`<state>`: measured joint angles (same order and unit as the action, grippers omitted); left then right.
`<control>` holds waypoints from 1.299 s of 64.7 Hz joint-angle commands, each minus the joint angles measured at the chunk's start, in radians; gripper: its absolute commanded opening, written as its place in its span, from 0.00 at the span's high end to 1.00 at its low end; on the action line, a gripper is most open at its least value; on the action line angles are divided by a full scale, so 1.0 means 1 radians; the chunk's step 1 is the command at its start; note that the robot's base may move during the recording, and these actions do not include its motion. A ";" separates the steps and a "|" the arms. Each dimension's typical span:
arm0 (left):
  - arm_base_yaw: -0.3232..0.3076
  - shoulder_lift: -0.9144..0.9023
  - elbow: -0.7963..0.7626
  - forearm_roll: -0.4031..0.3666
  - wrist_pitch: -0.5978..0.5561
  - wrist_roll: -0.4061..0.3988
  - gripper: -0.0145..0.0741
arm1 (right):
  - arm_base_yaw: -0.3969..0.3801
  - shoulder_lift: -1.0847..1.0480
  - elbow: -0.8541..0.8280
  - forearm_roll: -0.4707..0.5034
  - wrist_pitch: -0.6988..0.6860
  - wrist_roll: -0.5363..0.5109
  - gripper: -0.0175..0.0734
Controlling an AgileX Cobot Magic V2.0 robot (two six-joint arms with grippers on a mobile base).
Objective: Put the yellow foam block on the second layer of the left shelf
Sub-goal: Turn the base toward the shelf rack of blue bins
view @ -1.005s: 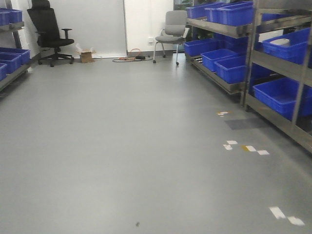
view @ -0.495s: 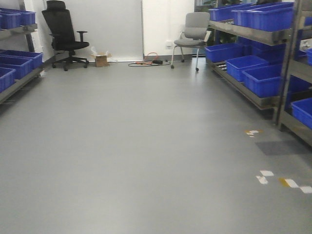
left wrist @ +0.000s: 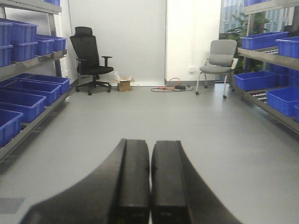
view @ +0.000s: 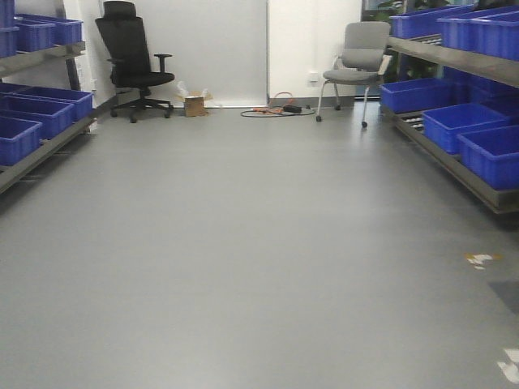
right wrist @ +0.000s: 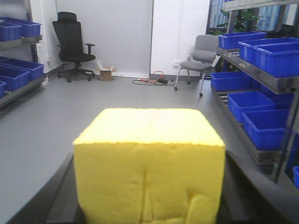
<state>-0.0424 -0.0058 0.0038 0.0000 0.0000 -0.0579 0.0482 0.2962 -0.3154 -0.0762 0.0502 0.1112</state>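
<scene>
The yellow foam block point(right wrist: 148, 158) fills the lower middle of the right wrist view. My right gripper point(right wrist: 149, 196) is shut on it, with a black finger point(right wrist: 58, 196) showing at each side and the foam creased by the squeeze. My left gripper point(left wrist: 150, 147) is shut with nothing in it, its two fingers pressed together above the grey floor. The left shelf point(view: 36, 154) runs along the left wall and carries blue bins point(view: 32, 113) on its lower level and more on the level above point(view: 49, 32). It also appears in the left wrist view as the left shelf point(left wrist: 29, 61). No arm shows in the front view.
A right shelf point(view: 454, 158) with blue bins point(view: 495, 154) lines the right side. At the far wall stand a black office chair point(view: 134, 61), a grey chair point(view: 357, 61), a small cardboard box point(view: 195, 105) and cables point(view: 280, 109). Tape marks point(view: 482, 259) lie on the floor at right.
The front view has swung left. The chairs and far wall slid right in frame, the right shelf moved further right and the left shelf came further in.
</scene>
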 commanded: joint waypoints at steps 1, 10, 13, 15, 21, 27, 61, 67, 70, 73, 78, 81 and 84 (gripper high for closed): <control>0.002 -0.017 0.027 -0.006 -0.081 -0.003 0.70 | -0.008 0.009 -0.031 -0.010 -0.091 -0.007 0.34; 0.002 -0.017 0.027 -0.006 -0.081 -0.003 0.70 | -0.008 0.009 -0.031 -0.010 -0.091 -0.007 0.34; 0.002 -0.017 0.027 -0.006 -0.081 -0.003 0.70 | -0.008 0.009 -0.031 -0.010 -0.091 -0.007 0.34; 0.002 -0.017 0.027 -0.006 -0.081 -0.003 0.70 | -0.008 0.009 -0.031 -0.010 -0.091 -0.007 0.34; 0.002 -0.017 0.027 -0.006 -0.081 -0.003 0.70 | -0.008 0.009 -0.031 -0.010 -0.091 -0.007 0.34; 0.002 -0.017 0.027 -0.006 -0.081 -0.003 0.70 | -0.008 0.009 -0.031 -0.010 -0.091 -0.007 0.34; 0.002 -0.017 0.027 -0.006 -0.081 -0.003 0.70 | -0.008 0.009 -0.031 -0.010 -0.091 -0.007 0.34; 0.002 -0.017 0.027 -0.006 -0.081 -0.003 0.70 | -0.008 0.009 -0.031 -0.010 -0.091 -0.007 0.34; 0.002 -0.017 0.027 -0.006 -0.081 -0.003 0.70 | -0.008 0.009 -0.031 -0.010 -0.091 -0.007 0.34; 0.002 -0.017 0.027 -0.006 -0.081 -0.003 0.70 | -0.008 0.009 -0.031 -0.010 -0.091 -0.007 0.34; 0.002 -0.017 0.027 -0.006 -0.081 -0.003 0.70 | -0.008 0.009 -0.031 -0.010 -0.091 -0.007 0.34; 0.002 -0.017 0.027 -0.006 -0.081 -0.003 0.70 | -0.008 0.009 -0.031 -0.010 -0.091 -0.007 0.34; 0.002 -0.017 0.027 0.000 -0.081 -0.003 0.70 | -0.008 0.009 -0.031 -0.010 -0.091 -0.007 0.34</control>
<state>-0.0424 -0.0058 0.0038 0.0000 0.0000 -0.0579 0.0482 0.2962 -0.3154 -0.0762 0.0502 0.1112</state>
